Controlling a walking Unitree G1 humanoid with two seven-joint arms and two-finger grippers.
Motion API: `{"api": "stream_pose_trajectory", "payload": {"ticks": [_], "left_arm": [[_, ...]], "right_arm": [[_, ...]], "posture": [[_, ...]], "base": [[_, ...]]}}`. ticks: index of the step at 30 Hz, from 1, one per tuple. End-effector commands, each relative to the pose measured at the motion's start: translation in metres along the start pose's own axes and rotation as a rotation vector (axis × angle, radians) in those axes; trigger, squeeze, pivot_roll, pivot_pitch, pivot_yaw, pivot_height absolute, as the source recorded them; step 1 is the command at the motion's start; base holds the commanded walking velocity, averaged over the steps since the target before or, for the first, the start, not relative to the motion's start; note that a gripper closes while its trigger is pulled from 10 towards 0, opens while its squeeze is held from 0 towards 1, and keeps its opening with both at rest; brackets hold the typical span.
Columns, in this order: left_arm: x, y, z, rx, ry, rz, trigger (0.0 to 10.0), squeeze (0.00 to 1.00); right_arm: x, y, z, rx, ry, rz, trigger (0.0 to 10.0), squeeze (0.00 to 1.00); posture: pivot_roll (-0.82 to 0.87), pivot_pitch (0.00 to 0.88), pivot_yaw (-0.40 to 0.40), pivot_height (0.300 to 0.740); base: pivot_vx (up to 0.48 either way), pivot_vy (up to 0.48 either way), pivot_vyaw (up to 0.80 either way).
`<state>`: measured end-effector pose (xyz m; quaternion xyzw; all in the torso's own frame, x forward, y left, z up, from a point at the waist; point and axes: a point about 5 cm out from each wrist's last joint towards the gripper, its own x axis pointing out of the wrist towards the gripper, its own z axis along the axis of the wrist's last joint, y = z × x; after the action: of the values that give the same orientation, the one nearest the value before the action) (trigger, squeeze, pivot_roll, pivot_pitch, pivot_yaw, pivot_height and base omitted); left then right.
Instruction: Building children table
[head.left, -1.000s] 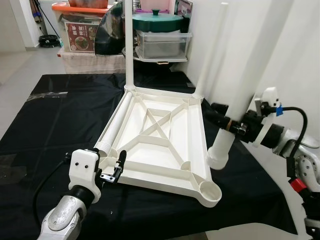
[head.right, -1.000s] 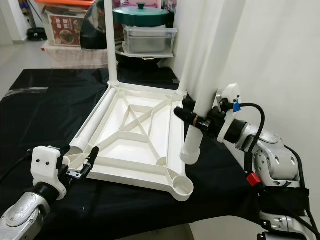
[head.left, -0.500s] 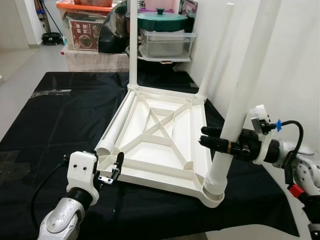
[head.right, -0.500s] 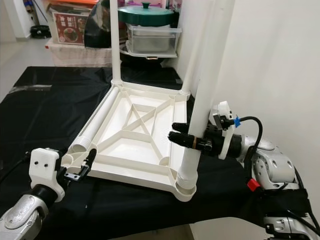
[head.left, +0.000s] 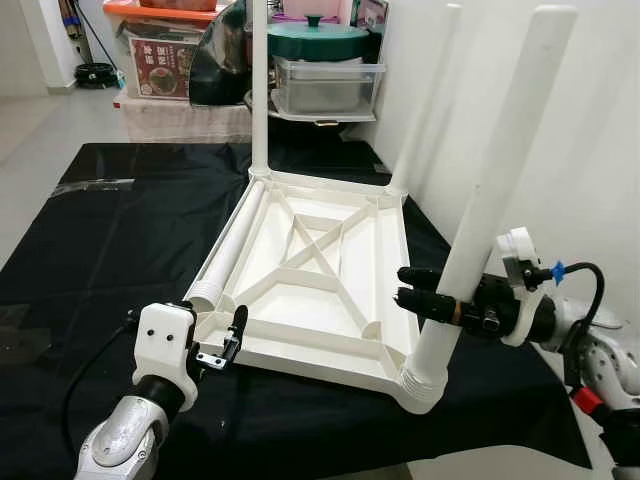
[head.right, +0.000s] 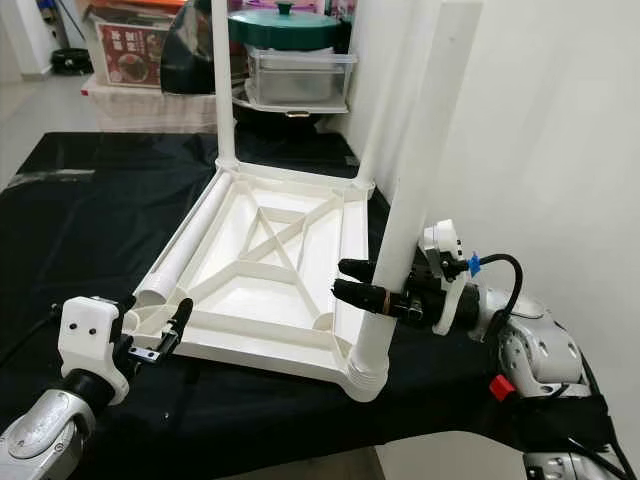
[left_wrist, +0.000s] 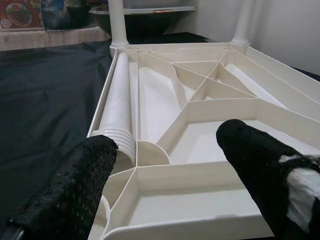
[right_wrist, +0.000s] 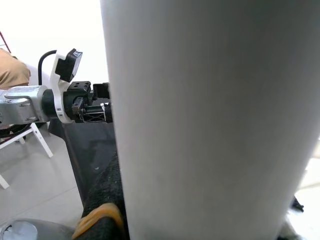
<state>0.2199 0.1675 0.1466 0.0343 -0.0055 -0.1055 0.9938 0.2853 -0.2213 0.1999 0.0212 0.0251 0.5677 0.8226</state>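
A white plastic tabletop (head.left: 318, 362) lies upside down on a black cloth. Two white legs stand upright in its far corners (head.left: 260, 90) (head.left: 425, 100). Another leg (head.left: 228, 250) lies flat along its left side. My right gripper (head.left: 404, 285) is shut on a fourth leg (head.left: 490, 190), low on the tube. That leg's ribbed foot sits in the near right corner socket (head.left: 425, 380), and the leg leans right at the top. My left gripper (left_wrist: 165, 137) is open at the near left corner, holding nothing, its fingers (left_wrist: 70, 190) astride the rim.
Behind the cloth stand storage boxes (head.left: 160, 60), a clear tub (head.left: 325, 85) with a green lid on top, and a dark bowl (head.left: 222, 70). A white wall (head.left: 580, 120) runs close along the right. The cloth's front edge (head.left: 330, 465) is just below the tabletop.
My right gripper brought the held leg down from beside the tabletop into the near right corner socket, where it now leans. The left gripper stayed at its corner.
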Motion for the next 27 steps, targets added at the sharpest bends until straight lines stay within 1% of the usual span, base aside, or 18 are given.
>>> {"api": "stream_pose_trajectory", "payload": {"ticks": [1,7,19,21,22,25,26,27], "left_arm": [[0.000,0.002,-0.003,0.013,0.013,0.001,10.0,0.00],[-0.001,0.002,-0.004,0.017,0.017,0.004,10.0,0.00],[-0.002,0.002,-0.005,0.020,0.021,0.003,10.0,0.00],[-0.002,0.002,-0.005,0.021,0.023,0.004,10.0,0.00],[-0.002,0.002,-0.006,0.021,0.024,0.004,10.0,0.00],[-0.002,0.002,-0.006,0.020,0.025,0.005,10.0,0.00],[-0.002,0.001,-0.007,0.018,0.027,0.002,10.0,0.00],[-0.002,0.001,-0.007,0.018,0.027,0.002,10.0,0.00]], "right_arm": [[0.005,0.003,-0.011,0.024,0.022,0.027,10.0,0.00],[0.009,-0.003,-0.019,0.014,0.033,-0.009,10.0,0.00],[0.006,-0.004,-0.027,0.024,0.052,-0.028,10.0,0.00],[0.007,-0.001,-0.028,0.021,0.043,-0.041,10.0,0.00],[0.010,0.002,-0.028,0.015,0.022,-0.065,10.0,0.00],[0.012,0.005,-0.027,0.010,0.005,-0.081,10.0,0.00],[0.018,0.011,-0.029,0.017,-0.018,-0.106,10.0,0.00],[0.018,0.011,-0.029,0.017,-0.018,-0.106,10.0,0.00]], "posture": [[0.06,0.000,-0.098,0.740],[0.07,0.000,-0.101,0.740],[0.07,0.000,-0.100,0.740],[0.06,0.000,-0.099,0.740],[0.06,0.000,-0.098,0.740],[0.06,0.000,-0.098,0.740],[0.05,0.000,-0.092,0.740],[0.05,0.000,-0.092,0.740]], "base": [[0.000,0.000,0.00],[0.000,0.000,0.00],[0.000,0.000,0.00],[0.000,0.000,0.00],[0.000,0.000,0.00],[0.000,0.000,0.00],[0.000,0.000,0.00],[0.000,0.000,0.00]]}}
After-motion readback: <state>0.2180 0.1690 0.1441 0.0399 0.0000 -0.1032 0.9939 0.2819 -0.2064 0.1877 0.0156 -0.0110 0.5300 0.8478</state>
